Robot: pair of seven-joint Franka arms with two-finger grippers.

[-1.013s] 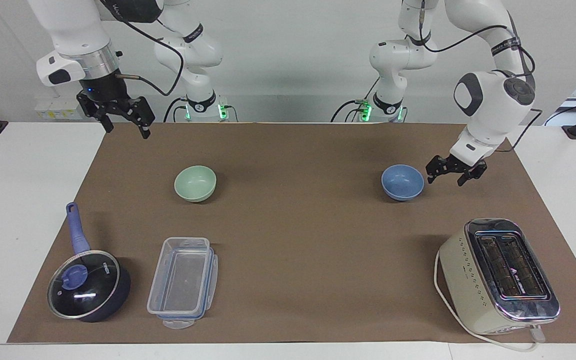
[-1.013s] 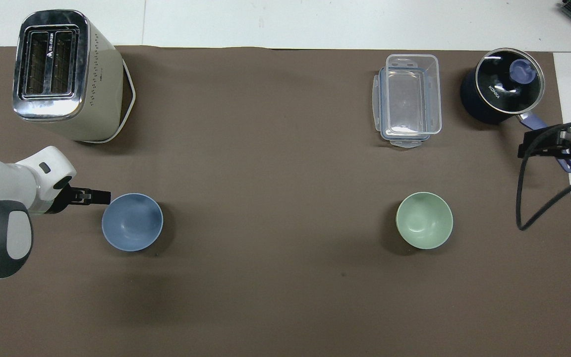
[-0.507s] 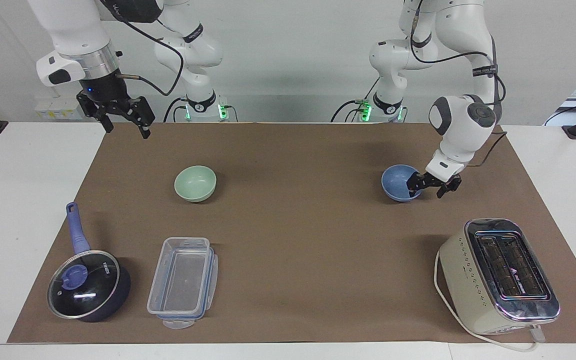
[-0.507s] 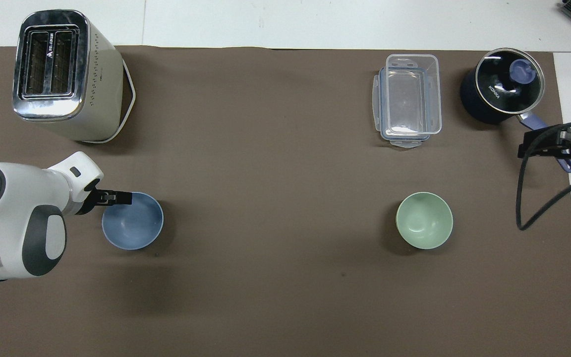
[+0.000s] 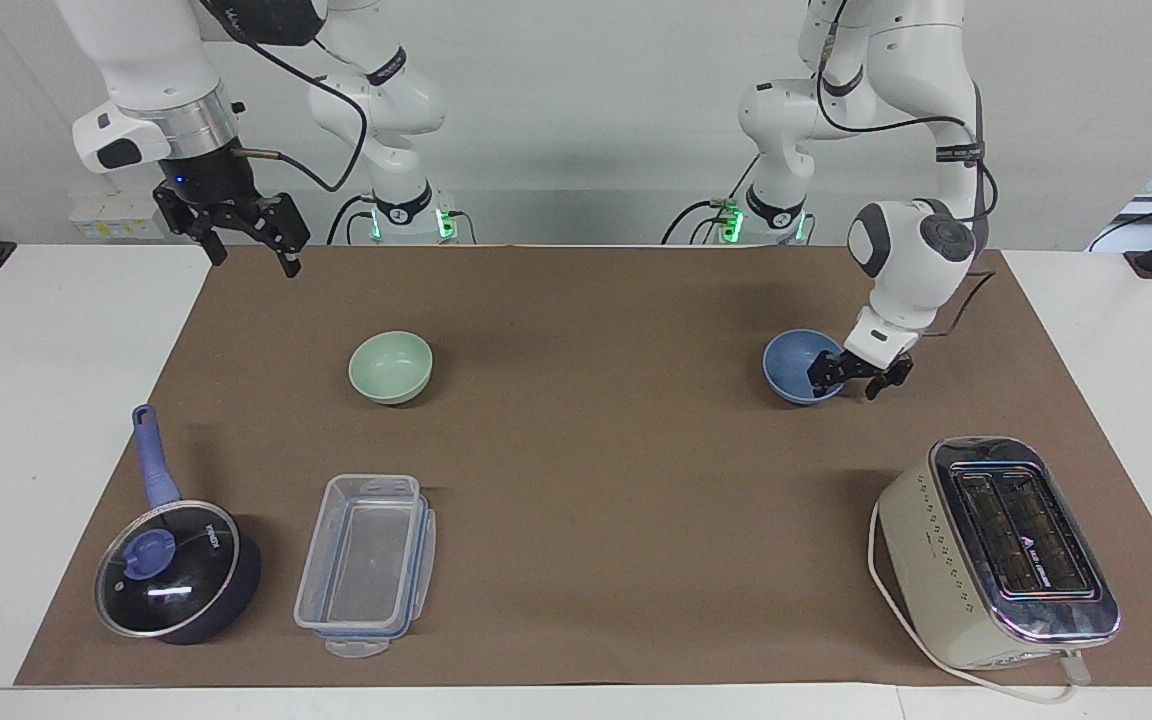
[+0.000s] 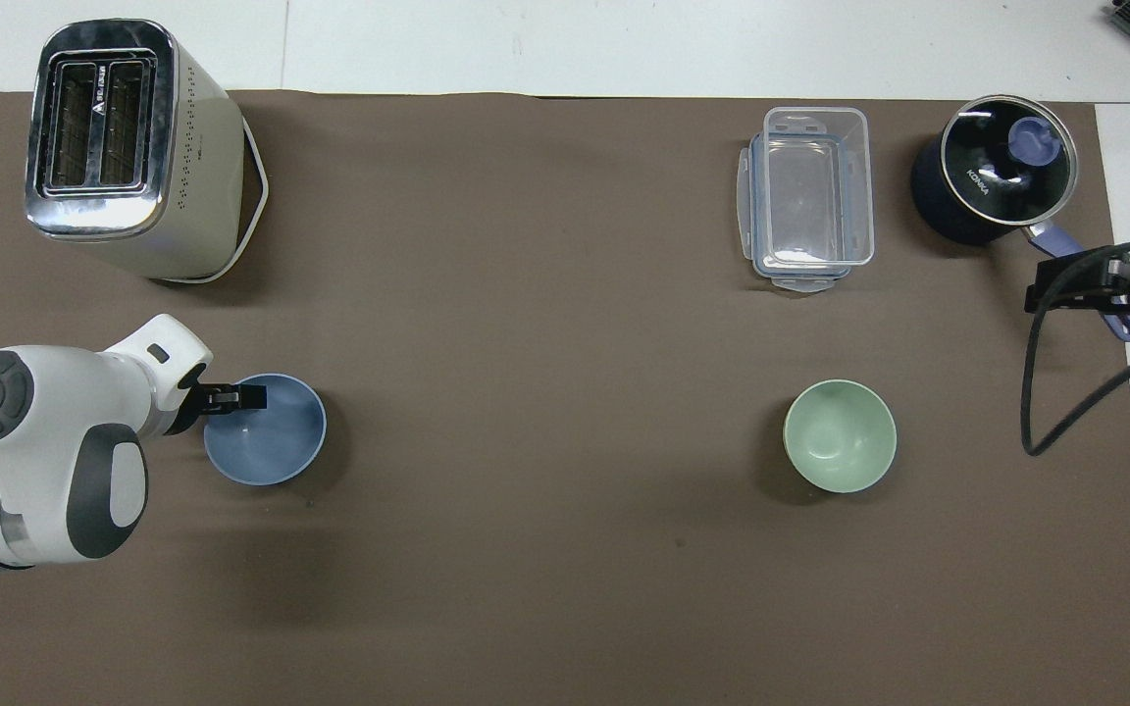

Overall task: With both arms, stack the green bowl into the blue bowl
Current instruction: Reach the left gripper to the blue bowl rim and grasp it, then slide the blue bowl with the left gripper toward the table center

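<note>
The blue bowl (image 5: 794, 362) (image 6: 271, 436) sits on the brown mat toward the left arm's end. My left gripper (image 5: 848, 377) (image 6: 231, 397) is down at the bowl's rim, on the side toward the mat's end. It is open, with one finger inside the bowl and the other outside the wall. The pale green bowl (image 5: 391, 366) (image 6: 840, 436) stands alone toward the right arm's end, untouched. My right gripper (image 5: 256, 255) waits open and empty, raised over the mat's corner at its own end.
A cream toaster (image 5: 996, 550) stands farther from the robots than the blue bowl. A clear plastic container (image 5: 366, 560) and a dark lidded pot (image 5: 176, 580) with a blue handle lie farther out than the green bowl. The brown mat (image 5: 596, 480) covers the table's middle.
The left gripper came down and in from beside the blue bowl to straddle its rim, and the bowl shifted slightly. The right arm and the green bowl stayed still.
</note>
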